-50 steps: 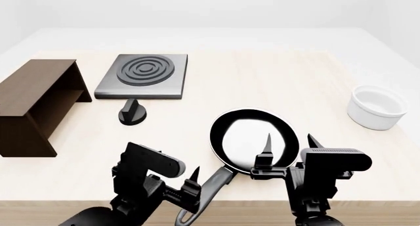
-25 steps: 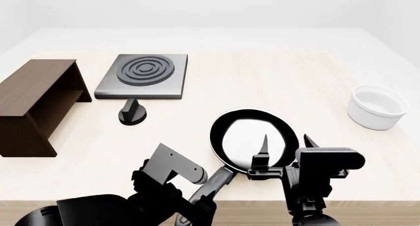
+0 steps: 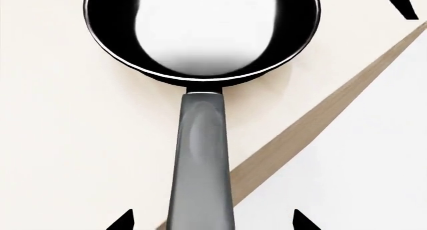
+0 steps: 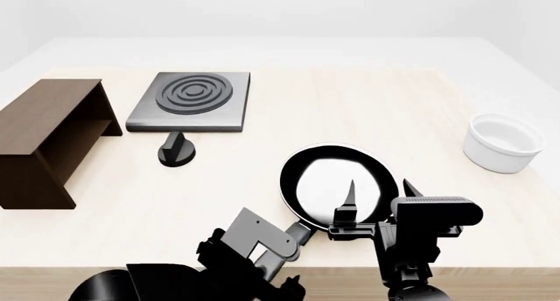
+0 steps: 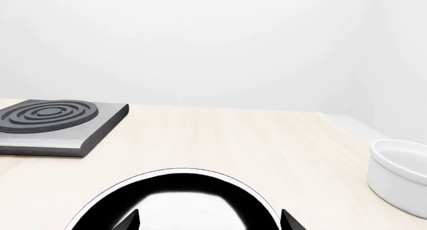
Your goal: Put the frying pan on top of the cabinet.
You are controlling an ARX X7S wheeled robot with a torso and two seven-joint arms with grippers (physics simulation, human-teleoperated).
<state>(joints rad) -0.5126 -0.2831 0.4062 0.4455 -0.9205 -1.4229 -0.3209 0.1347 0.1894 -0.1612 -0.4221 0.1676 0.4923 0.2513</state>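
Note:
The frying pan [image 4: 337, 181], black with a glossy white-reflecting inside, lies on the table near its front edge. Its long handle [image 4: 300, 230] points toward me and reaches past the edge. In the left wrist view the pan [image 3: 203, 34] is ahead and my left gripper [image 3: 212, 222] is open, one fingertip on each side of the handle [image 3: 200, 165], not touching it. My right gripper [image 4: 379, 191] is open and empty over the pan's near right rim; the right wrist view shows the pan [image 5: 177, 200] below the gripper [image 5: 209, 221]. The dark brown cabinet [image 4: 48, 134] stands at the far left.
A square grey hob [image 4: 193, 101] with concentric rings sits behind the pan, to the left, also in the right wrist view [image 5: 57, 120]. A small black knob-like object [image 4: 177, 150] stands in front of it. A white bowl [image 4: 503, 142] is at the right. The table's front edge [image 3: 313, 125] runs under the handle.
My left arm has swung right and over the pan's handle, so the open fingers now straddle it. My right gripper has shifted slightly left. The pan has not moved.

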